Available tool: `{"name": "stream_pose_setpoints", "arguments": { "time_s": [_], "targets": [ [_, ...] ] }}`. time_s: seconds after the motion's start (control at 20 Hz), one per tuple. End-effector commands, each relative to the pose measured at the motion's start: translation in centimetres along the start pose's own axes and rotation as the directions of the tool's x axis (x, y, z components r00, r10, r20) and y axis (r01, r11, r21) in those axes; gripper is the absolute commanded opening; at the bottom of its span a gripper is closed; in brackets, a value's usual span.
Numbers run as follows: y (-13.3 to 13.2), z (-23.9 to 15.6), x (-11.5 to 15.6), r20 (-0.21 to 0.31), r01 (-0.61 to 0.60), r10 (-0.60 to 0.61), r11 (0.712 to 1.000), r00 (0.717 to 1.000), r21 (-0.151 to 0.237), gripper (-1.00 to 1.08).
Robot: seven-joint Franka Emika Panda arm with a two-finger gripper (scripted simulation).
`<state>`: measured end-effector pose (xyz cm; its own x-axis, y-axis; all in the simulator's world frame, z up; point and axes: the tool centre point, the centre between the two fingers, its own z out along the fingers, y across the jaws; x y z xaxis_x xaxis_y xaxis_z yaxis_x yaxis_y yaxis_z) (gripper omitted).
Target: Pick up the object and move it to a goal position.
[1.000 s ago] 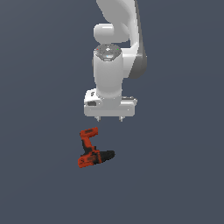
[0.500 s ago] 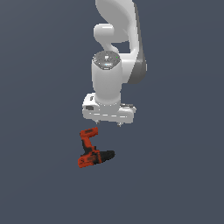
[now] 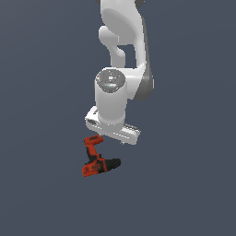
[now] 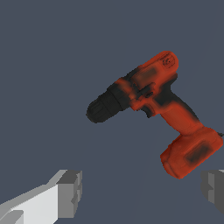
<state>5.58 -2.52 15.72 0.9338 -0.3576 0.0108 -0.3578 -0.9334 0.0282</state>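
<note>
Plain dark slate-blue ground is filling both views, with no edge or marking on it. Hanging above it, the white two-fingered gripper is standing wide and empty, its grey pads spread far apart in the wrist view. Near the gripper, lower and towards the exterior view's left, the small red-orange and black L-shaped cordless drill is lying on its side on the ground, apart from both fingers. Its black chuck is pointing away from the fat battery base. One finger is sitting close to that base in the wrist view, so a straight descent is probably risking a pad landing on the drill; a grip on the chuck end is likely letting the heavy base swing the tool out
</note>
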Motion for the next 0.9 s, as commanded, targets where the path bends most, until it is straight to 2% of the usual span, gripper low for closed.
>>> {"name": "stream_pose_setpoints", "arguments": {
  "time_s": [0.0,0.4,0.85],
  "targets": [
    [0.0,0.7,0.8,0.004,-0.067,0.067,0.998,0.998,-0.012,1.08],
    [-0.2,2.9,2.9,0.005,-0.269,0.269,0.962,0.963,-0.054,1.08],
    [-0.5,5.5,4.8,-0.021,-0.474,0.474,0.874,0.88,-0.104,1.08]
  ]
}}
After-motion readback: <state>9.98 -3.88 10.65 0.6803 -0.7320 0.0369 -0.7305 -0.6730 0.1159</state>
